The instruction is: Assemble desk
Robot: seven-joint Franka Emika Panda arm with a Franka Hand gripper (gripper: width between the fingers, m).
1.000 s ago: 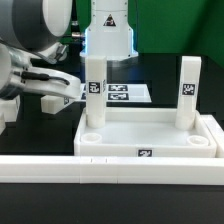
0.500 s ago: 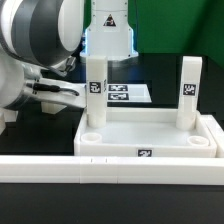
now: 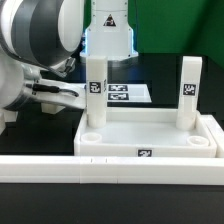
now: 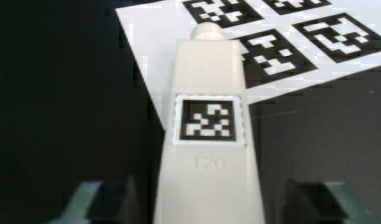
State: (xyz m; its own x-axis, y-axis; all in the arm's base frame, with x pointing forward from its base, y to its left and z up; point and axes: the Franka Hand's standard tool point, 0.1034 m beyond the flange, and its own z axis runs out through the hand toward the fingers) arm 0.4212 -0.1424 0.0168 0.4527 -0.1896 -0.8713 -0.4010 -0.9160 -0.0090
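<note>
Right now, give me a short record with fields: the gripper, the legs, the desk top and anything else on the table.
gripper: open, fingers either side of third leg lying on table, not touching
first leg: upright in desk top, exterior view's left
second leg: upright in desk top, exterior view's right
desk top: flat on table
marker board: behind desk top
white rail: in front of desk top

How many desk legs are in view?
3, one lying between the fingers and two upright on the desk top: first leg at the exterior view's left, second leg at its right. More may be hidden.
</note>
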